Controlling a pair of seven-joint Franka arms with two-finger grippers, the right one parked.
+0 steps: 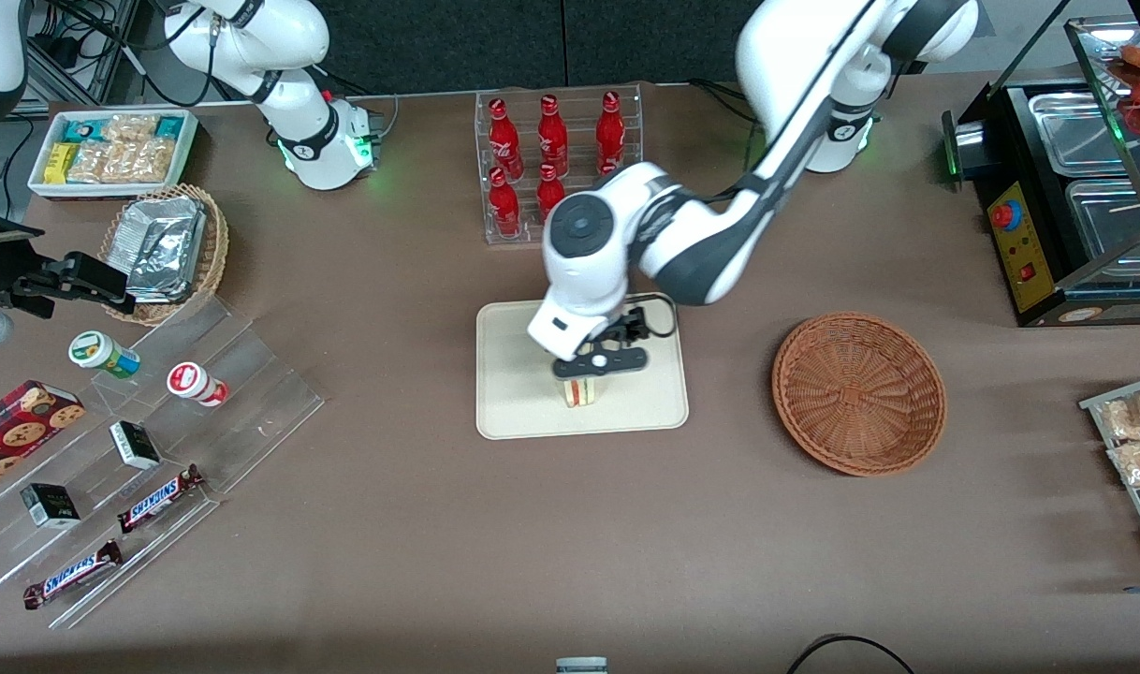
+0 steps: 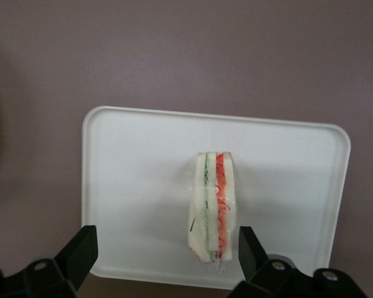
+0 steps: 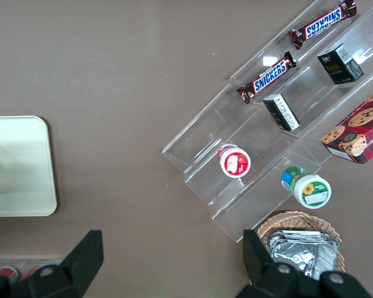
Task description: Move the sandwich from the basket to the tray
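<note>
i start with the surface [image 1: 570, 543], brown and wide, with the working arm reaching in over its middle. on it the tray [image 1: 514, 412] lies flat, and the basket [image 1: 858, 393] sits well apart from it toward the working arm's end, at about three o'clock of the tray in the front view, with nothing in it that i can see. the tool [image 1: 596, 367] hangs directly over the tray. the sandwich [image 2: 213, 208] stands on the tray on its edge, the filling stripes showing, well below the tool. from the wrist camera the fingers [image 2: 80, 251] are spread wide and grip nothing; both pads are well above the sandwich, which only looks close to one of them, off-centre in the gap. its long axis runs twelve to six in the wrist view, square to the line between the pads. i judge the placing done, and the pads are already lifted well clear of the wrapper.
</note>
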